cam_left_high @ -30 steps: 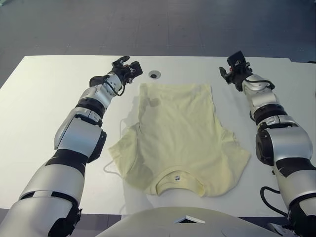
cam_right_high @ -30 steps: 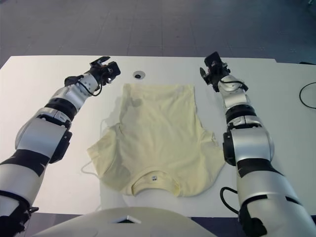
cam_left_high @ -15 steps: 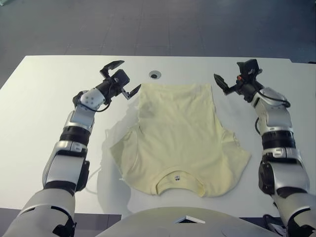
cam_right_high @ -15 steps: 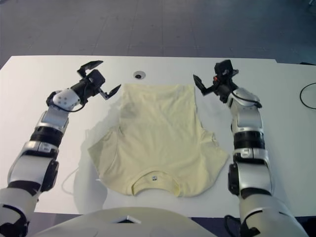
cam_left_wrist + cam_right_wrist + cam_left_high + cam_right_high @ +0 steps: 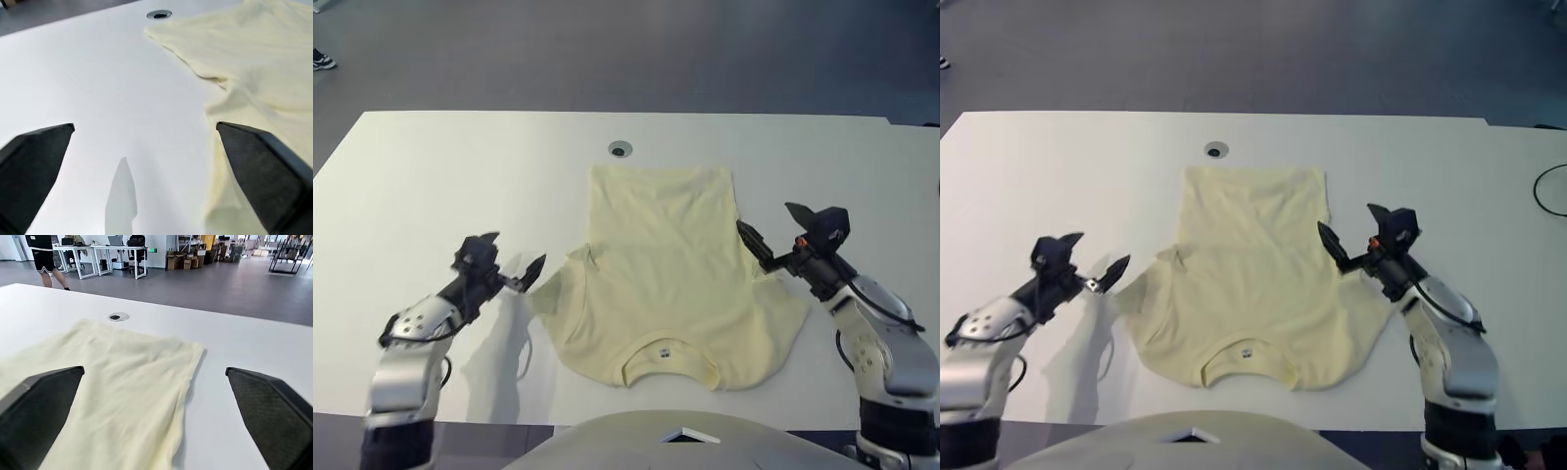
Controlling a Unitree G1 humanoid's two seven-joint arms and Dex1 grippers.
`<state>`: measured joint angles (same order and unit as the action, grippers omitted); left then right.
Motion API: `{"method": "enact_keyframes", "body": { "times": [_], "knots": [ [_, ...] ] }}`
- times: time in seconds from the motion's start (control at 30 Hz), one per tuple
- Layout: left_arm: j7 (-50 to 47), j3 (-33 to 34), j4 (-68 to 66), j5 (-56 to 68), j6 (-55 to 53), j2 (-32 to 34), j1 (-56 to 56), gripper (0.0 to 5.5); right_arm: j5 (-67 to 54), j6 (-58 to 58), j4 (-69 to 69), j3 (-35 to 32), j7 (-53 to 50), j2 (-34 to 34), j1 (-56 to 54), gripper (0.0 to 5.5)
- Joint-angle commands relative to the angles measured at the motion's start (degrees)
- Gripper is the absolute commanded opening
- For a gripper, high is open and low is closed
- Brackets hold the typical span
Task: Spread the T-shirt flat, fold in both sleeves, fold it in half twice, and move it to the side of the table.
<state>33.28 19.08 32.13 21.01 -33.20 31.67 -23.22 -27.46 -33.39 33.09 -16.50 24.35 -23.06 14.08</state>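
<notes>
White table (image 5: 431, 176) carries everything. Pale yellow T-shirt (image 5: 666, 264) lies face-up-flat in the middle of it, collar at the near edge toward the robot, hem toward the far edge. Body mostly smooth; the sleeve on the robot's left is spread out from the body, the one on the right is spread out with some wrinkles. Left gripper (image 5: 514, 253) sits low over bare table just beside the left sleeve, fingers spread wide, nothing in them. Right gripper (image 5: 764, 214) is at the shirt's right side edge by the right sleeve, also spread wide and empty; can't tell if the lower finger touches the cloth. Round grommet hole (image 5: 621, 149) in the table just beyond the hem. Dark cable loop (image 5: 1540, 191) at the table's far right edge.
</notes>
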Motion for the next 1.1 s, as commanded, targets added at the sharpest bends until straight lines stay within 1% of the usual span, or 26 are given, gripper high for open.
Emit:
{"method": "enact_keyframes", "body": {
  "times": [0.03,0.1,0.33,0.57,0.7,0.87,1.03,1.07,1.1],
  "knots": [
    [1.6,2.8,7.9,4.3,-7.6,2.5,-7.5,5.21,-3.7,-5.4,5.8,-2.6,-2.7,0.4,5.0,5.40],
    [1.8,2.4,8.4,4.7,-8.6,2.8,-8.7,5.01,-4.7,-6.7,7.0,-2.6,-3.3,0.3,5.8,5.40],
    [2.0,-1.6,6.0,3.6,-8.6,3.1,-8.0,3.87,-6.4,-8.3,9.9,-2.5,-4.5,-0.3,7.5,5.40],
    [1.6,-4.1,2.0,3.3,-9.1,4.0,-4.1,2.81,-6.8,-8.4,11.0,-1.6,-4.9,-0.8,8.1,5.40],
    [1.8,-4.6,-0.6,4.2,-10.4,4.2,-1.7,2.20,-6.7,-8.4,11.2,-1.6,-5.0,-1.0,8.9,5.40],
    [1.5,-4.3,-4.0,5.3,-12.5,3.7,1.4,1.27,-6.6,-8.2,11.4,-1.4,-5.0,-1.2,9.2,5.40],
    [1.8,-5.0,-5.1,6.8,-15.7,4.0,2.5,0.53,-6.7,-8.6,12.2,-2.1,-5.3,-1.5,10.3,5.40],
    [1.5,-5.1,-5.2,7.1,-16.9,4.1,2.6,0.48,-6.9,-9.2,12.6,-2.4,-5.8,-1.5,10.7,5.40],
    [1.3,-5.3,-5.3,7.0,-17.4,4.3,2.7,0.22,-7.5,-10.3,13.0,-3.0,-6.5,-1.3,11.2,5.40]
  ]
}}
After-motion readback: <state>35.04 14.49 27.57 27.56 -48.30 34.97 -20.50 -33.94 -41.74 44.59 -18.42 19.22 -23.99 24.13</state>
